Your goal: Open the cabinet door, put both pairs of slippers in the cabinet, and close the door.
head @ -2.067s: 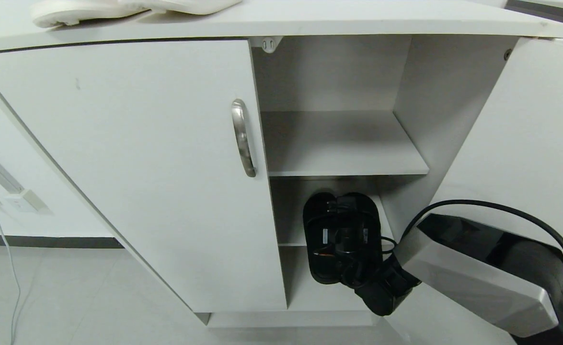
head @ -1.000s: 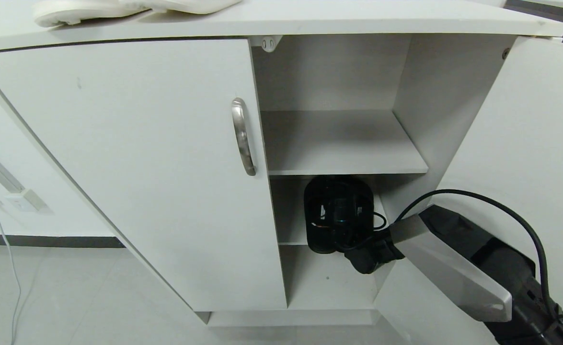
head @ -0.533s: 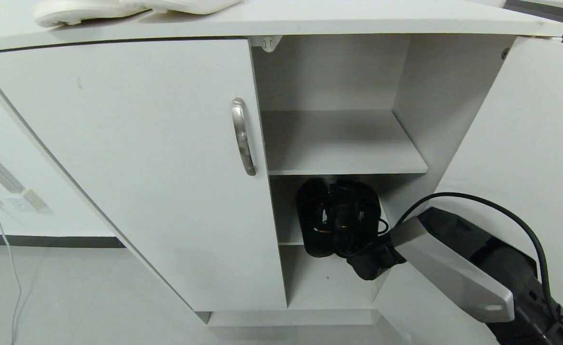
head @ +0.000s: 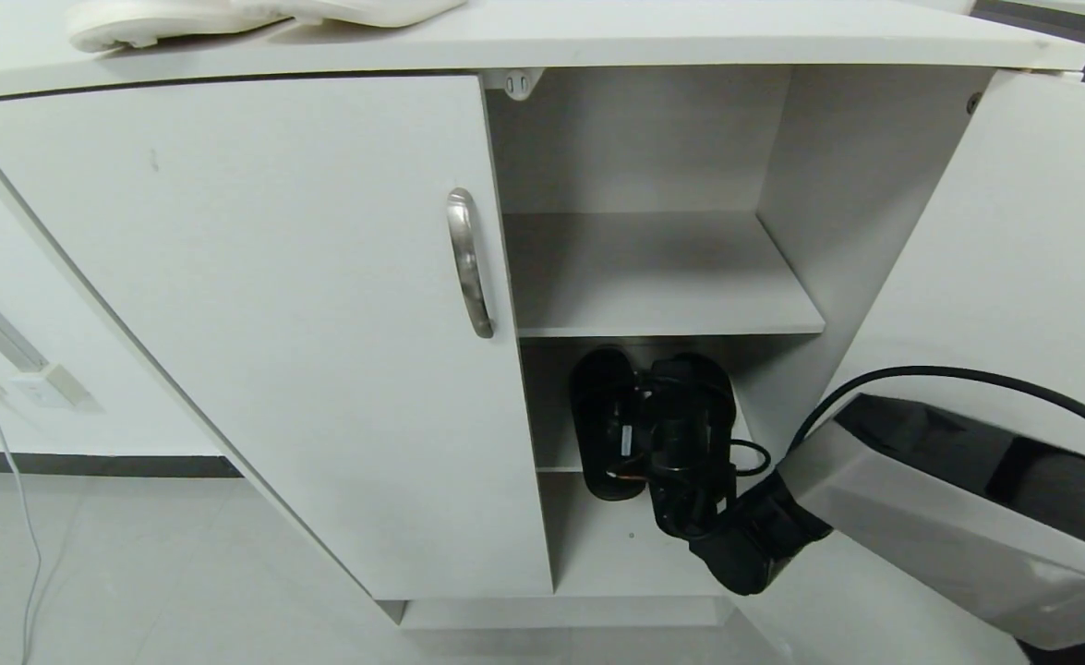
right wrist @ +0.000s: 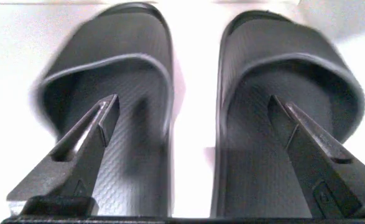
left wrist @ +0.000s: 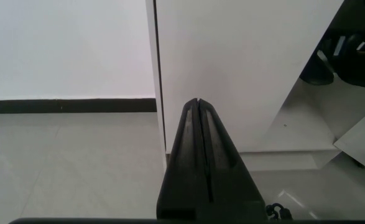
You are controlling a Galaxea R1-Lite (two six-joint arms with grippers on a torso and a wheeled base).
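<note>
Since the right door (head: pixel 1013 231) of the cabinet (head: pixel 782 166) already stands wide, the opening step looks done, and about half of the loading too. Nearest, low over the floor (left wrist: pixel 58 168) in front of the cabinet, the left gripper (left wrist: pixel 198 102) has its fingers pressed together on nothing. The right gripper (right wrist: pixel 193 102) reaches into the open half with its fingers spread apart, 1 over each of the black slippers (head: pixel 639 420), and as far as I can judge it grips neither. That pair lies side by side on the middle shelf (head: pixel 556 443), toes inward, heels seemingly just past its front edge. They are moulded, rubbery-looking slides, each with a broad arched strap and a finely ribbed footbed. Above, the upper shelf (head: pixel 653 277) is flat matte white board, like the shut left door (head: pixel 228 323) with its curved brushed-metal handle (head: pixel 468 263). Farthest, the white slippers (head: pixel 256 14) rest on the cabinet top (head: pixel 690 37) near its left end, thick, soft-edged and rounded. That 1 pair is left to stow, then the door to close.
</note>
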